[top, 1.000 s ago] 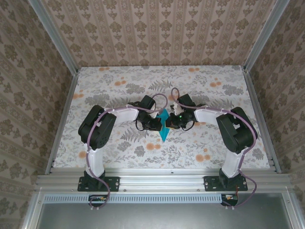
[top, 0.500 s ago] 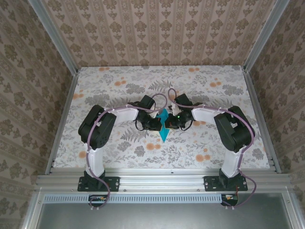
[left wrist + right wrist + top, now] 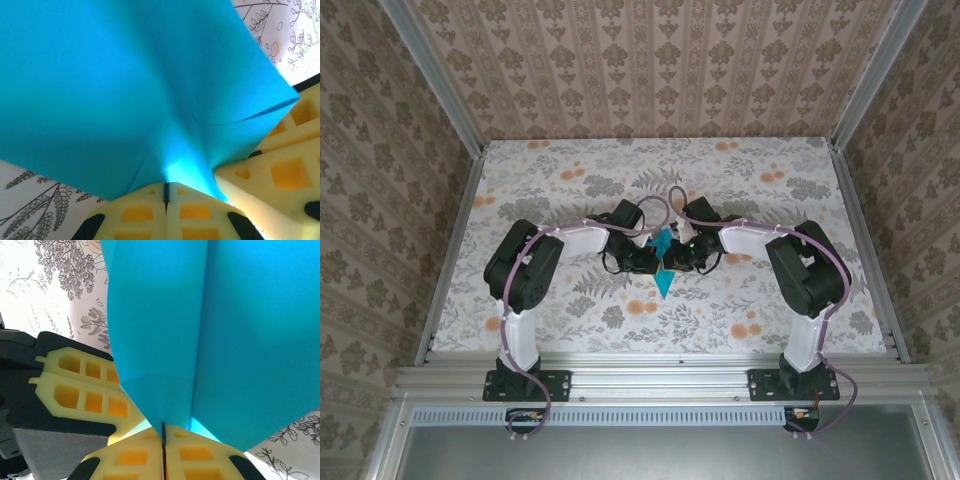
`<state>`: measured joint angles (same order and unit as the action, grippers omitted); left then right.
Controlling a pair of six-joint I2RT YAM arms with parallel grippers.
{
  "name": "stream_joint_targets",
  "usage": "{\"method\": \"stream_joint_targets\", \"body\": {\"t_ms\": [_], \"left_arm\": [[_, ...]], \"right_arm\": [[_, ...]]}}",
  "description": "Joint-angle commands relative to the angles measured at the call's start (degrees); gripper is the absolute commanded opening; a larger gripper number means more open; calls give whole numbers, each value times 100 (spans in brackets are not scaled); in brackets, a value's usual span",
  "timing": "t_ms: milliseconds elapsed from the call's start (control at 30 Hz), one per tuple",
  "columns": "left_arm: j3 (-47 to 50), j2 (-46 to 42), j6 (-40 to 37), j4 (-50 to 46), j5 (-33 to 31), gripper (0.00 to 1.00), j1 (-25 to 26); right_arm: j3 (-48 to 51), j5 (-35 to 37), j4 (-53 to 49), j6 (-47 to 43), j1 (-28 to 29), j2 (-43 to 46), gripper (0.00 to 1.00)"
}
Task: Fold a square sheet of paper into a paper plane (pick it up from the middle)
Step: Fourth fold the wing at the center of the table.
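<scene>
Left gripper point(image 3: 166, 192) pinches the paper point(image 3: 663, 283) on its left side, jaws closed. The paper sits between both grippers over the table point(image 3: 550, 190) middle, long axis seemingly near-to-far, one tip toward the bases. Right gripper point(image 3: 163, 437) clamps its right side.

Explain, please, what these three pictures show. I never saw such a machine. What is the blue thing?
It is a robot: a left arm and a right arm, bolted at the near edge of a flowered table. The wide picture is taken from above and behind them. Each close picture comes from a camera on one wrist, looking along its yellow fingers. The blue thing is a sheet of paper, bent, not flat. The left pincer and the right pincer are both shut on it.
</scene>
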<state>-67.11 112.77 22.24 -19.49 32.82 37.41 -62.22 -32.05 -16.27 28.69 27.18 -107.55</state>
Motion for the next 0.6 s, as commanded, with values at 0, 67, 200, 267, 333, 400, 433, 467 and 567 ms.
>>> {"method": "stream_joint_targets", "body": {"t_ms": [0, 67, 200, 267, 333, 400, 433, 467, 567], "left_arm": [[249, 351, -85, -116, -523, 5, -42], [263, 335, -84, -108, -522, 5, -49], [322, 303, -72, -56, -497, 5, -76], [354, 290, -64, -15, -472, 5, -89], [384, 274, -52, 21, -445, 5, -102], [406, 269, -37, 54, -426, 4, -111], [417, 263, -32, 68, -411, 4, -111], [439, 253, -19, 94, -401, 4, -119], [476, 221, -1, 149, -350, 3, -150]], "right_arm": [[-50, -199, 133, 175, 51, -93, 10], [-27, -255, 261, 285, 45, -91, 11], [33, -415, 469, 453, 33, -106, 11], [45, -442, 518, 495, 33, -117, 11], [73, -447, 561, 523, 33, -142, 12], [82, -473, 598, 559, 25, -166, 11], [105, -506, 656, 604, 24, -174, 11], [130, -537, 729, 653, 24, -183, 11], [162, -604, 831, 724, 24, -222, 11]]}}
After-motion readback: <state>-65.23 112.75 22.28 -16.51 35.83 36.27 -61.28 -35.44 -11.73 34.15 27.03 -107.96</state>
